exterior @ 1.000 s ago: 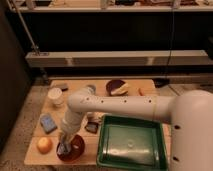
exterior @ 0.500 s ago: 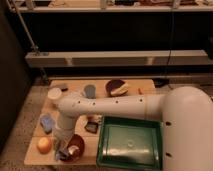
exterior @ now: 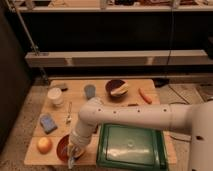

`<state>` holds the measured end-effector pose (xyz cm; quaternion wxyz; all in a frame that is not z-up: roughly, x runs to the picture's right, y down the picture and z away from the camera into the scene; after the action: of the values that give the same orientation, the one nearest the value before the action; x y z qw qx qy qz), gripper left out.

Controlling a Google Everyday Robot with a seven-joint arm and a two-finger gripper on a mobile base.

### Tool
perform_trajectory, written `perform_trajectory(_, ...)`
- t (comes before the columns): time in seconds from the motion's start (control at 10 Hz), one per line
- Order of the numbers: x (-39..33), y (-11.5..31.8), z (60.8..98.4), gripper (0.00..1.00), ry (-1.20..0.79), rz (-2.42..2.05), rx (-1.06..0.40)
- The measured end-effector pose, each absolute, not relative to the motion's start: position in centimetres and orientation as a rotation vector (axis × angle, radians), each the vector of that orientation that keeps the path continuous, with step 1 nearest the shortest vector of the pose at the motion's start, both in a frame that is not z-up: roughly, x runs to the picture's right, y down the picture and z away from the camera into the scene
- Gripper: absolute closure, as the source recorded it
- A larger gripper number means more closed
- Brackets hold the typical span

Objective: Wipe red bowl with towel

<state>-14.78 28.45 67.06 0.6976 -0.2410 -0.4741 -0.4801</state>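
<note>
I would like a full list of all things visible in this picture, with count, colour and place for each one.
round orange-red bowl: 1, orange-red, front left of table, mostly under the arm
soft pale blue-grey towel: 1, blue-grey, at the bowl's front rim, under the tool
orange fruit: 1, orange, front left corner
flat blue sponge: 1, blue, left side
white cup: 1, white, back left
blue cup: 1, blue-grey, back centre
dark maroon bowl: 1, maroon, back centre-right, something pale inside
carrot: 1, orange, back right
green plastic tray: 1, green, front right
wooden table: 1, light wood
robot arm: 1, white, reaching across from right
tool: 1, shut on the towel, over the red bowl
</note>
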Motion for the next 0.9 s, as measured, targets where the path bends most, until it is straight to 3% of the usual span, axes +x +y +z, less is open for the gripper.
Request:
perform_trajectory(0.6,-17.5,22.0,69.4,1.0,-1.022,-1.063,-0.427)
perform_trajectory(0.9,-21.8,22.2,69.6,1.0,-1.091,-1.114,-0.41)
